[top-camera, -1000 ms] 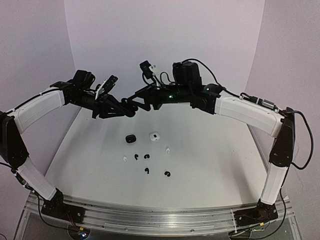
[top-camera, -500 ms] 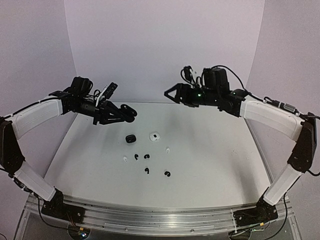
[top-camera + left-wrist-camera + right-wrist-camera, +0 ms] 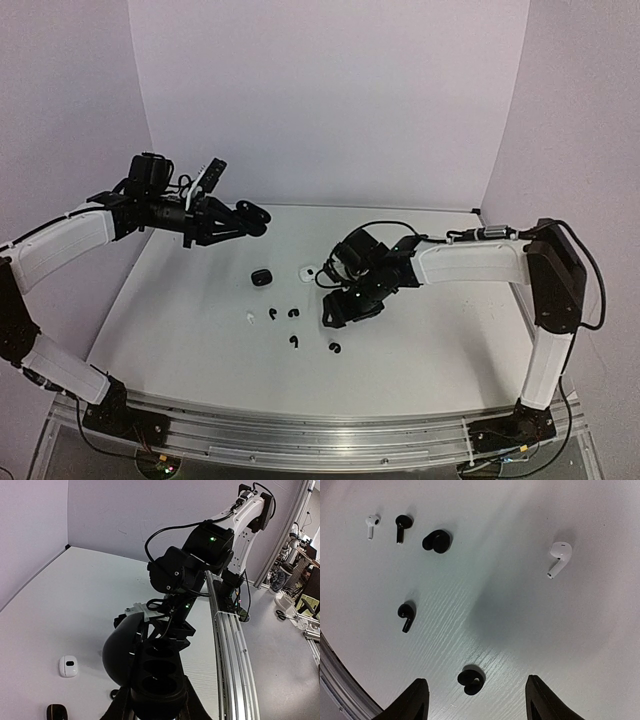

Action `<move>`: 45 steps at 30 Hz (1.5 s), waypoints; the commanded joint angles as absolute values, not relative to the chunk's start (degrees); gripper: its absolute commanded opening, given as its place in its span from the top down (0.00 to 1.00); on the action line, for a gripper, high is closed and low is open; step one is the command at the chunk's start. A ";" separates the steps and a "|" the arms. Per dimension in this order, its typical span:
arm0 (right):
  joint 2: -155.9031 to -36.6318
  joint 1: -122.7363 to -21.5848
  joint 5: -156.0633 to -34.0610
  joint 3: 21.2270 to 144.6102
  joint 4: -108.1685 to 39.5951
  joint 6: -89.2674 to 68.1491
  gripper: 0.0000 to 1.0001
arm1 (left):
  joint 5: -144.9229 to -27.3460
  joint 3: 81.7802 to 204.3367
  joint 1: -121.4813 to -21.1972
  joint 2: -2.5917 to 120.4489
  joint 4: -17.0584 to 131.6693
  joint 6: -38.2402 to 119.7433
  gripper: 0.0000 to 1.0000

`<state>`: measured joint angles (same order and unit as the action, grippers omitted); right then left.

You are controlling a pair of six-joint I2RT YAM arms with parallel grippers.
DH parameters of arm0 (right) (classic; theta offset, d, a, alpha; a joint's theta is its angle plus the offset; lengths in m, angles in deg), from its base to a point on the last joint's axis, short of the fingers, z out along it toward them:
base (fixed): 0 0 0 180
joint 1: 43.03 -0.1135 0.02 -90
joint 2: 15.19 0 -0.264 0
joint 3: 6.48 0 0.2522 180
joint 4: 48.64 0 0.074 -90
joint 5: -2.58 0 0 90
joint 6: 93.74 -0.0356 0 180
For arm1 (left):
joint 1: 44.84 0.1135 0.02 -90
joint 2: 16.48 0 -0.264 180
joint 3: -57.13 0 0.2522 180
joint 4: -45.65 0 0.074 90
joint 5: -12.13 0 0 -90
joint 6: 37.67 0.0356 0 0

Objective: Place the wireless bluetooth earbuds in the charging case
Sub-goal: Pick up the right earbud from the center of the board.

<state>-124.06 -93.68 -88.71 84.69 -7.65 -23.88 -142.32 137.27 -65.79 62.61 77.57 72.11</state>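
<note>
Right wrist view is showing six earbuds (image 3: 437,541) lying loose on the table (image 3: 520,610), four black and two white; the overhead view is barely resolving them. The left wrist view is showing the open black charging case (image 3: 160,672), wells up. The left gripper (image 3: 243,216) is clamping it in mid-air, arm raised. The right gripper (image 3: 477,702) is pointing down low over the table, fingers spread, with one black earbud (image 3: 471,679) lying between the tips, apart from both.
</note>
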 commanded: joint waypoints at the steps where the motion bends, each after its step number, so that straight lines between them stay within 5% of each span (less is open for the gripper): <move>1: -124.72 -93.46 -87.70 84.69 -6.53 -21.74 0.37 | -141.71 136.37 -65.49 59.65 72.89 69.45 1.00; 13: -125.40 -94.63 -87.61 82.96 -6.14 -19.09 0.59 | -141.73 136.05 -65.44 59.58 72.30 70.05 1.00; 45: -130.98 -97.41 -90.76 83.00 -5.71 -18.15 0.72 | -141.08 138.14 -65.41 60.54 74.26 72.53 1.00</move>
<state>-130.36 -95.87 -88.90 82.92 -6.52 -17.88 -141.07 136.10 -65.77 61.06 74.39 71.61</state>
